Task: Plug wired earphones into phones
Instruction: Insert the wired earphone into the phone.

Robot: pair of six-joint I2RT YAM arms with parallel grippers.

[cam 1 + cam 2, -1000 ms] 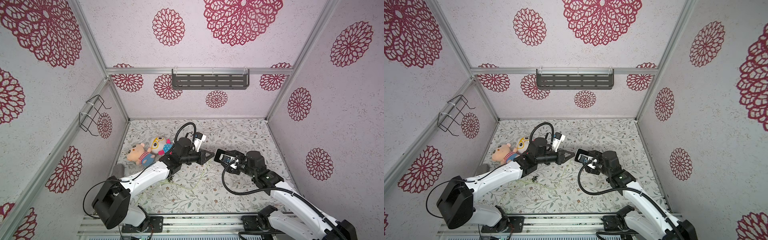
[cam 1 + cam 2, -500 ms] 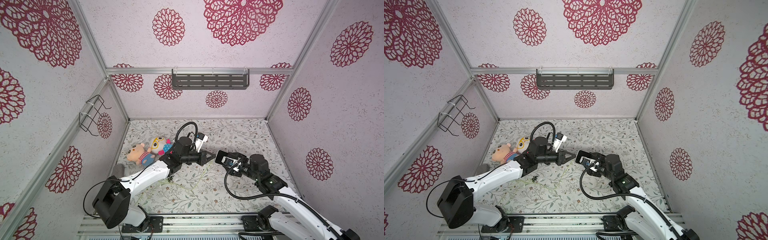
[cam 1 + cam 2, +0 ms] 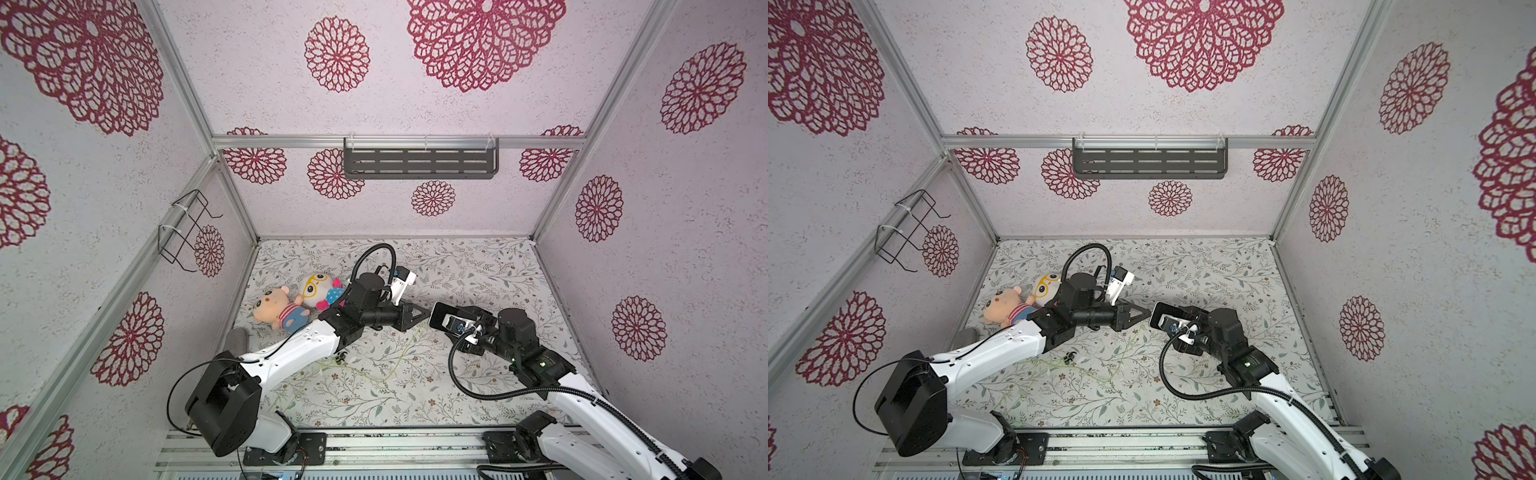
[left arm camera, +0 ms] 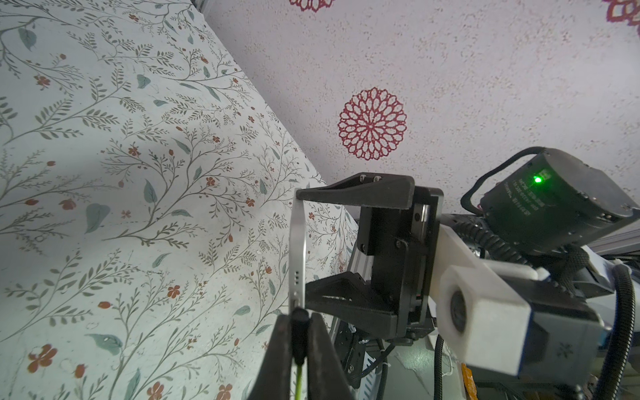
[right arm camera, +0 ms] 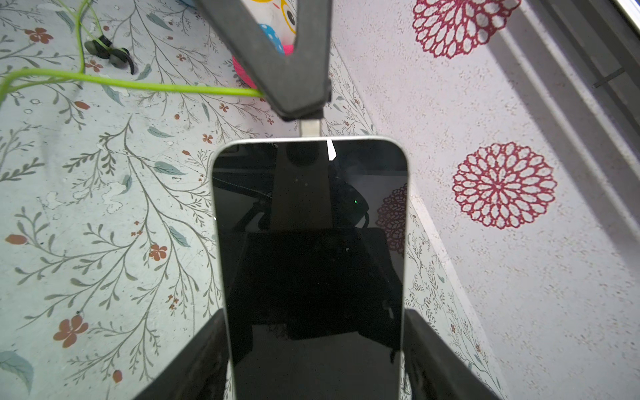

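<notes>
Three pale walls (image 3: 374,216) printed with crimson rosettes closed in a tabletop (image 3: 478,270) covered in a leaf-and-flower pattern, with aluminium rails at the corners. A dark slotted shelf (image 3: 419,162) hung on the back wall and a black wire rack (image 3: 187,228) on the left one. Two plush toys (image 3: 291,305) lay touching each other near the left wall.

In the right wrist view, the right gripper (image 5: 314,311) stood wide, its fingers (image 5: 207,346) pressed against the two long edges of the phone (image 5: 308,242). The phone's dark screen mirrored the arm. In both top views the phone (image 3: 438,313) sat over the middle of the tabletop, between the two arms.

The left gripper (image 4: 298,322) was closed tight on the plug (image 4: 299,317) of the earphones (image 5: 138,83). The plug's metal tip touched the phone's short end edge, though whether it was fully seated could not be told.

From the left gripper the yellow-green cable (image 3: 399,357) trailed down and lay slack across the tabletop. It led to the earbuds (image 3: 1069,355), which lay beside the left arm, well apart from the phone.
</notes>
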